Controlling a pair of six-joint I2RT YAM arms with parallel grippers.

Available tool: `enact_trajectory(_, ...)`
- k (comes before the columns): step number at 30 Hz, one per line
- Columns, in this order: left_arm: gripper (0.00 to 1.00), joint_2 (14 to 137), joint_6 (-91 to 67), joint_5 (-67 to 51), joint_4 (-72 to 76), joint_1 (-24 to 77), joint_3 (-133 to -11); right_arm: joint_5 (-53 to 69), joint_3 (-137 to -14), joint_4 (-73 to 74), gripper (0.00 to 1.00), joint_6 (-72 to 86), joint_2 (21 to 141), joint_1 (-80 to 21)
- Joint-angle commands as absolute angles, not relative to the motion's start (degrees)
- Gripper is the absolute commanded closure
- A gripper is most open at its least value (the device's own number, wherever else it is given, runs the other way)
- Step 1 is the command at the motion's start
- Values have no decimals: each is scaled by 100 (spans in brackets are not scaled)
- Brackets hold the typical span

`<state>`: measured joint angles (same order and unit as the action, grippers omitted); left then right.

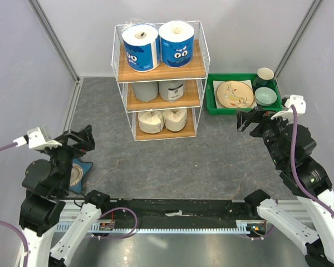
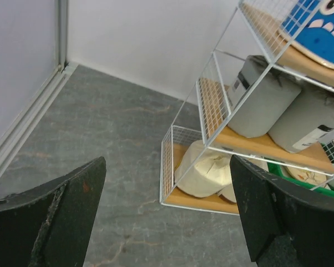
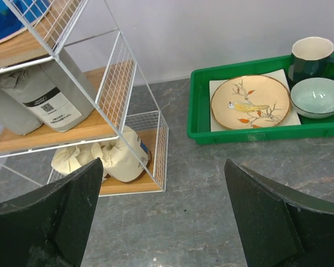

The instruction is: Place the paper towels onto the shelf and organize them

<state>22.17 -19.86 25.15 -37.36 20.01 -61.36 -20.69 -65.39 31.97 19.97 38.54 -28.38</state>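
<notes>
top external. shelf point(image 1: 161, 73): stands at the far centre of the table point(image 1: 172, 167), three tiers. top tier: two blue rolls point(image 1: 141, 48), upright, side by side. middle tier: two grey rolls point(image 1: 146, 90), upright. bottom tier: two cream rolls point(image 1: 149, 120), side by side. green tray point(image 1: 211, 103): just right of the shelf, holding a plate point(image 1: 234, 94), a mug point(image 1: 265, 76) and a bowl point(image 1: 265, 97). left gripper point(image 1: 83, 139): near left, well apart from the shelf. right gripper point(image 1: 246, 119): just near of the tray, holding nothing.

left wrist. left gripper point(image 2: 167, 167): jaws spread wide, nothing between them. shelf seen aslant ahead; grey rolls point(image 2: 264, 100) on the middle tier, cream rolls point(image 2: 203, 169) on the bottom tier.

right wrist. right gripper point(image 3: 162, 167): jaws wide apart, empty. shelf to the left, tray to the right, both ahead of the fingers.

status. six rolls counted on the shelf, one kind per tier. judged complete or very nearly so; at most a small straightening of the cream pair may remain.
</notes>
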Motion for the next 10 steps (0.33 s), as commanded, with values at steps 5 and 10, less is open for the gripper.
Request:
enact_trajectory(5, 0, 1837, -2909, 3120, -5070, 2013, -5968, -2347, -6530, 3111, 2, 2092, 3893, -2839)
enact_trajectory(10, 0, 1671, -3023, 3102, -5177, 2004, -5757, -2294, -6487, 3120, 2, 2162, 3929, -2839)
